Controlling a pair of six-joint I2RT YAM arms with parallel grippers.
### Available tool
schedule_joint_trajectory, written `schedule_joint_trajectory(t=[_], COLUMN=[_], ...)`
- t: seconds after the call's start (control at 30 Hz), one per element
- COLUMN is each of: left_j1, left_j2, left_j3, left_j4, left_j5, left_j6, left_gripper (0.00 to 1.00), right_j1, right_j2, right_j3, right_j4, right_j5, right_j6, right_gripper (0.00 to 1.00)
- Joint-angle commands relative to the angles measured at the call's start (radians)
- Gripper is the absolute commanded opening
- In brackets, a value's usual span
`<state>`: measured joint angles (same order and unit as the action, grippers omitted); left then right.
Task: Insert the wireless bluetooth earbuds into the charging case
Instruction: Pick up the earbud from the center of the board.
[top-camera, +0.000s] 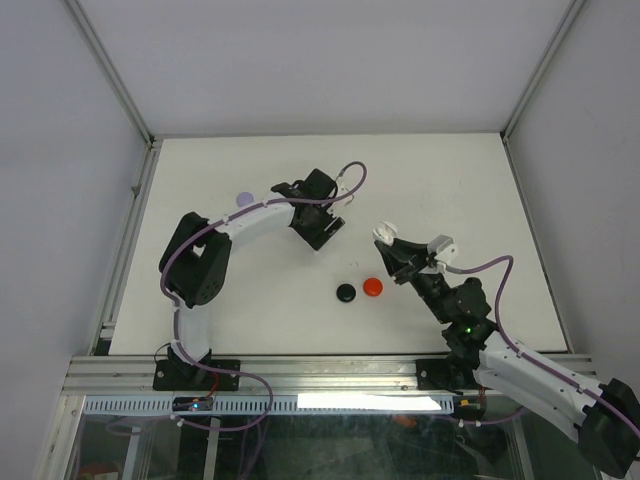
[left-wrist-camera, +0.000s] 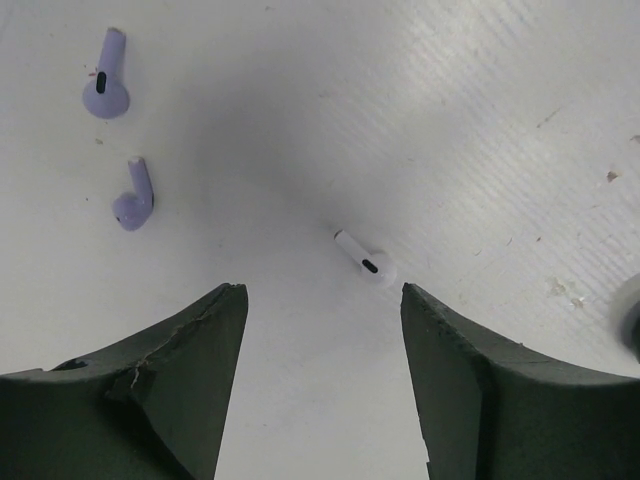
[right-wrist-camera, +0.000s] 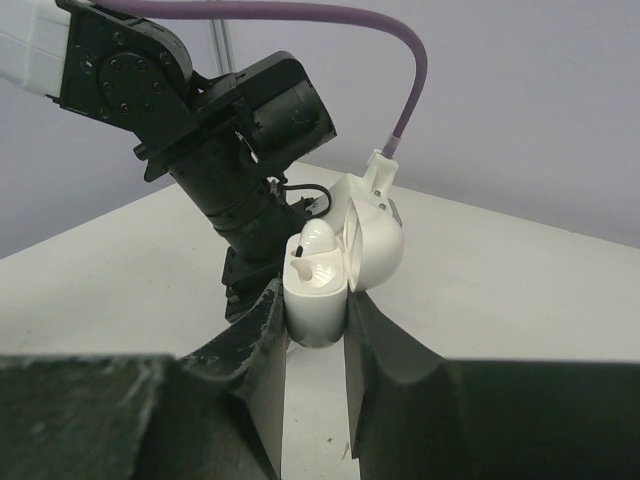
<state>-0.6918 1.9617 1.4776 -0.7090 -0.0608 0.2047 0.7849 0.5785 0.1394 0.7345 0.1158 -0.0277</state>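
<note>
Left fingers (left-wrist-camera: 170, 400) stand wide apart with nothing between them, poised over the tabletop (left-wrist-camera: 480, 110). In the left wrist view a white earbud (left-wrist-camera: 365, 260) lies loose on its side just beyond the gap. It sits at about 1 o'clock from the middle of the gap, nearer the right-hand finger and touching neither. Two lavender earbuds (left-wrist-camera: 105, 90) lie farther off at 10 to 11 o'clock, near each other but apart. At the 3 o'clock edge of that view a black curved rim shows, perhaps part of a case, though too little is visible to tell.

Right fingers (right-wrist-camera: 400, 370) are clamped on the white charging case (right-wrist-camera: 318, 305), one finger against each side of its body, holding it upright above the tabletop. Its lid (right-wrist-camera: 378, 245) is swung open toward 2 o'clock, and a seated earbud (right-wrist-camera: 318, 240), also white, rests in the body with its rounded head standing up.

From above, the held case sits at 3 o'clock from the left fingers, well apart from them. A black case (top-camera: 345, 292) and a red case (top-camera: 372, 287) lie side by side on the tabletop. They are at 5 o'clock from the left fingers and 7 o'clock from the held case. A lavender case (top-camera: 243, 200) rests at 9 to 10 o'clock from the left fingers, just beside the left arm (top-camera: 250, 222).
</note>
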Motion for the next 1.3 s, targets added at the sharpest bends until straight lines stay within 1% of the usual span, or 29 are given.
schedule_joint_trajectory(t=[0.0,0.07,0.13,0.3,0.4,0.6,0.9,1.03,1.17,1.27], left_j1=[0.004,0.004,0.004,0.003,0.005,0.006,0.002,0.002,0.002,0.005], left_j2=[0.018,0.036,0.061,0.11,0.124,0.105,0.047,0.032,0.009,-0.01], left_j3=[0.059,0.085,0.115,0.148,0.144,0.092,0.002,0.0,0.006,0.012], left_j4=[0.018,0.019,0.019,0.032,0.031,0.027,0.003,0.0,-0.007,-0.007], left_j5=[0.067,0.09,0.084,-0.05,-0.113,-0.157,-0.122,-0.115,-0.075,-0.095], left_j6=[0.03,0.027,0.002,-0.058,-0.072,-0.085,-0.098,-0.105,-0.118,-0.136], left_gripper=[0.65,0.63,0.6,0.55,0.54,0.52,0.5,0.5,0.48,0.48], right_j1=[-0.002,-0.002,-0.002,-0.003,-0.003,-0.002,-0.003,-0.002,-0.002,-0.001], right_j2=[-0.016,-0.014,-0.011,-0.017,-0.02,-0.017,-0.007,0.003,-0.001,-0.009], right_j3=[0.002,0.0,0.002,0.003,0.002,0.003,0.005,0.008,0.009,0.007], right_j4=[0.026,0.03,0.034,0.028,0.026,0.032,0.041,0.043,0.037,0.033], right_j5=[0.004,0.004,0.004,0.002,0.004,0.003,0.001,-0.005,-0.003,0.001], right_j6=[0.009,0.012,0.014,0.017,0.02,0.021,0.022,0.023,0.021,0.02], right_gripper=[0.0,0.0,0.0,0.0,0.0,0.0,0.0,0.0,0.0,0.0])
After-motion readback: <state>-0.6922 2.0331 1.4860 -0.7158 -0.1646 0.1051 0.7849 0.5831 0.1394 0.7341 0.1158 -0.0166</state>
